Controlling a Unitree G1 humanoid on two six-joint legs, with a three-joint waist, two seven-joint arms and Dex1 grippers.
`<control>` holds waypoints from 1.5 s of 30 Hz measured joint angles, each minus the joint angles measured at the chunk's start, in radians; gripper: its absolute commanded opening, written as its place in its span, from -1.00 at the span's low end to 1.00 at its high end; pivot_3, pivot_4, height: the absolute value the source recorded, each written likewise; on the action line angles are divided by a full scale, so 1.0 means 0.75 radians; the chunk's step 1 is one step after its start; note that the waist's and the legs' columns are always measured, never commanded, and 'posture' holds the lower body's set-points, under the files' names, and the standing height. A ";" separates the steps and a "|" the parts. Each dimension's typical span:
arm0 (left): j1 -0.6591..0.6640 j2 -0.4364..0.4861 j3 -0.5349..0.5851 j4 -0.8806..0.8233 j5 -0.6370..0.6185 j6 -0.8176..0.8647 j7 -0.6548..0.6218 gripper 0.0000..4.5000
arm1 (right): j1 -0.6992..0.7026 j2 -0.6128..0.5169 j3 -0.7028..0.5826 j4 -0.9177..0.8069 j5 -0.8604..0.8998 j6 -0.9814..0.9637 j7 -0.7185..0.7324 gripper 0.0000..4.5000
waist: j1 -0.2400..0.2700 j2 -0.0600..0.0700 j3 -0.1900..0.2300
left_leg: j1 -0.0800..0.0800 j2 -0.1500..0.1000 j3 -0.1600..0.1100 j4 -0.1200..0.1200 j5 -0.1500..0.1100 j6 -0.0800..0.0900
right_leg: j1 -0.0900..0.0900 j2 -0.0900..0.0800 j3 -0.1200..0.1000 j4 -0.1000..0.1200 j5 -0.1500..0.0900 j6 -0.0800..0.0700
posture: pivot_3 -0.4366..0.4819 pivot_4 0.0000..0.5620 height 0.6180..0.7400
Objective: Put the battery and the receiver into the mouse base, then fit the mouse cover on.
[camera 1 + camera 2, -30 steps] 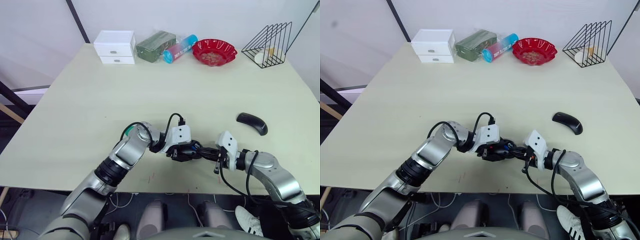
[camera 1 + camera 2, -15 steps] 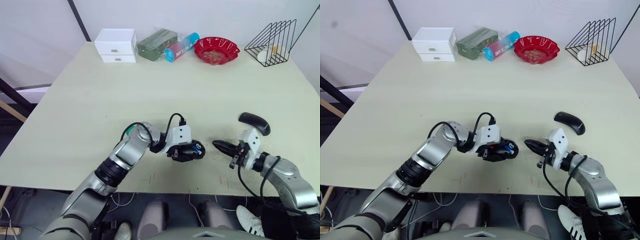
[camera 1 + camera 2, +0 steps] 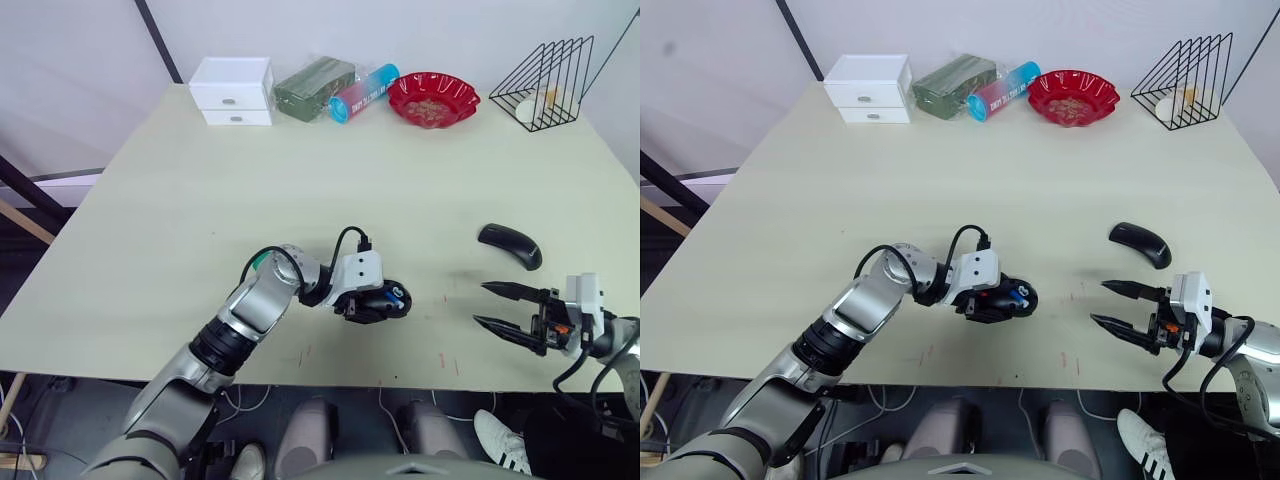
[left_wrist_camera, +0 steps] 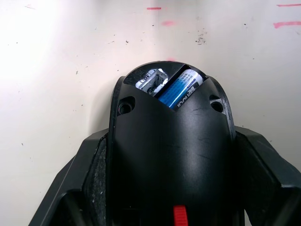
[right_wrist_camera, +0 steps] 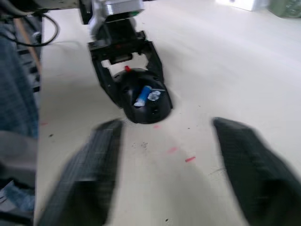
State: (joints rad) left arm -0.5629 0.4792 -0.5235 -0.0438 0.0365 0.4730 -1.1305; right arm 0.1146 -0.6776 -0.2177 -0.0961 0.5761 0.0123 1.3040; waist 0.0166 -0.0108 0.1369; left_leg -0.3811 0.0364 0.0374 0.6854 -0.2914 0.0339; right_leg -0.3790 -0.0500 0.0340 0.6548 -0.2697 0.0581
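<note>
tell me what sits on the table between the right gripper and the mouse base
Nothing but bare table, marked with a few small red and dark specks. Both eye views show the stretch between the right gripper and the mouse base, as does the right wrist view.

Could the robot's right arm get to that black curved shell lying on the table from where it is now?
Probably yes. The right tool is open and empty, and the mouse cover lies alone just beyond it, with bare table between them and nothing in the way.

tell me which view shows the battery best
The left wrist view: the battery sits close up in the base, its label visible. The right wrist view shows a small blue cylinder; the eye views show a blue speck.
</note>
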 measured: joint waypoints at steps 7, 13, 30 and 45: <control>-0.005 -0.011 0.010 0.022 -0.006 0.000 -0.014 0.82 | -0.040 -0.006 0.000 0.089 0.018 -0.027 0.074 1.00 | 0.000 0.000 0.000 | 0.000 0.000 0.000 0.000 0.000 0.000 | 0.000 0.000 0.000 0.000 0.000 0.000 | -0.05 -0.47 1.00; -0.006 -0.017 0.030 0.023 -0.026 0.017 -0.011 0.97 | -0.049 -0.005 0.000 0.101 0.040 -0.023 0.099 1.00 | -0.001 0.001 0.002 | -0.002 0.001 0.000 -0.002 0.000 0.000 | -0.001 0.000 -0.001 -0.002 0.000 0.001 | -0.05 -0.47 1.00; 0.133 0.084 0.350 -0.228 -0.337 0.108 -0.014 0.97 | -0.170 0.030 0.006 0.104 0.136 0.037 0.142 1.00 | -0.009 0.003 0.031 | -0.005 0.004 -0.003 -0.002 0.000 0.000 | -0.004 0.000 -0.003 -0.003 0.003 0.004 | -0.05 -0.47 1.00; 0.499 0.347 0.904 -0.260 -0.554 0.089 0.075 0.97 | -0.228 0.081 0.017 0.071 0.173 0.081 0.133 1.00 | -0.003 0.002 0.038 | -0.006 0.003 -0.006 -0.003 0.000 -0.001 | -0.003 -0.006 -0.009 -0.001 0.003 0.004 | -0.05 -0.47 1.00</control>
State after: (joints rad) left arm -0.1888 0.7393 0.1543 -0.2386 -0.3787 0.5396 -1.0743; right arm -0.0562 -0.6169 -0.2047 -0.0429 0.7061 0.0732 1.4035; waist 0.0143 -0.0090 0.1657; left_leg -0.3853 0.0383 0.0329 0.6833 -0.2917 0.0335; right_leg -0.3815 -0.0547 0.0272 0.6540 -0.2677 0.0613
